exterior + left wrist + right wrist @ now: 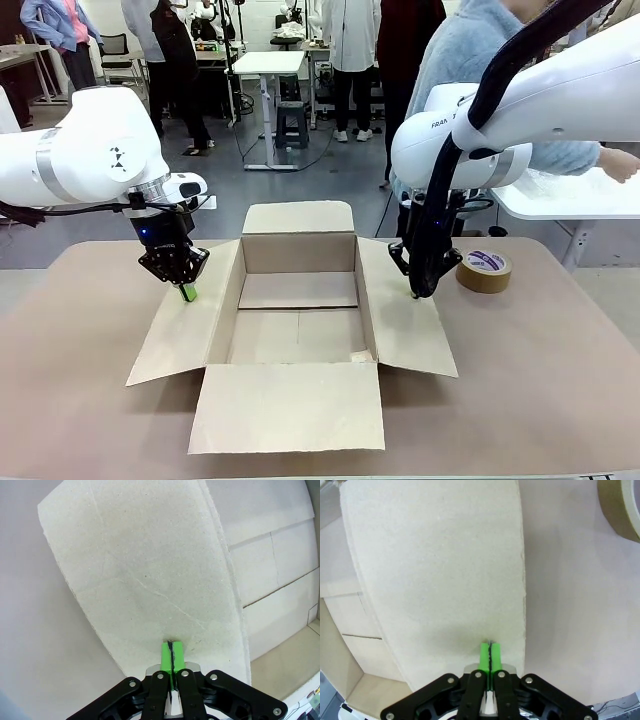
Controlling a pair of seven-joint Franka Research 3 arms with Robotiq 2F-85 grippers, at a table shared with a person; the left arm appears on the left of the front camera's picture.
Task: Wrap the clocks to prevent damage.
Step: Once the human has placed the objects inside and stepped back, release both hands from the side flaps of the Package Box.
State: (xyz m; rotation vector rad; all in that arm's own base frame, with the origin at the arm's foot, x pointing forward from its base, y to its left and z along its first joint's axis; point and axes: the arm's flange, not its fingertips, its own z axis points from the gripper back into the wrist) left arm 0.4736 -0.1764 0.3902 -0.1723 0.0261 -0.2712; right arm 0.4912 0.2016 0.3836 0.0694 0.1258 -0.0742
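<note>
My left gripper (188, 292) is shut with nothing between its green pads. Its tips rest on the left flap (185, 335) of an open brown cardboard box (300, 340). In the left wrist view the shut fingertips (171, 649) touch that flap (150, 570). My right gripper (415, 293) is also shut and holds nothing; its tips press on the right flap (405, 325). The right wrist view shows the closed pads (490, 652) against the flap (445, 570). The box is empty inside. The clocks are out of view.
A brown tape roll (484, 270) lies on the table right of the box, and shows at the top corner (620, 505) of the right wrist view. A person in a light blue top (470, 60) stands at the far right, one hand (620, 165) over a white side table (570, 205).
</note>
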